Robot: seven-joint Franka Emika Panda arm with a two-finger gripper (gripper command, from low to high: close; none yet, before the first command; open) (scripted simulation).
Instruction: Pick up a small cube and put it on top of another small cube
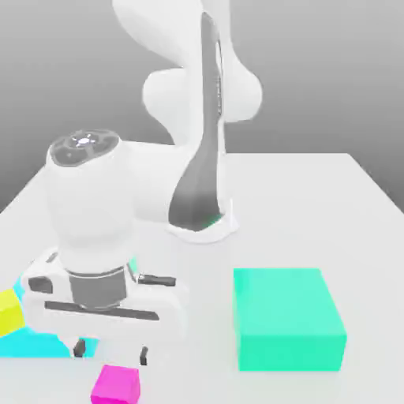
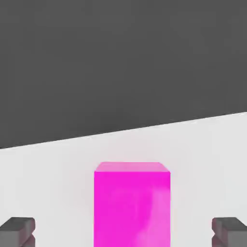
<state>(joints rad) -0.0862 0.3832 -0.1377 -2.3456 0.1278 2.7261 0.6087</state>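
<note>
No legible text, label, brand, number or sign on any surface in either view; all blocks, table and arm housing are plain.

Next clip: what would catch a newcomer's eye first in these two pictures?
Probably the big white arm bent low over the table, its open gripper just above a hot-pink cube at the exterior view's bottom edge; in the hand view that cube sits centred between the two grey fingertips. Next comes the large teal block at the exterior view's lower right, then the cyan and yellow shapes at its left edge.
</note>
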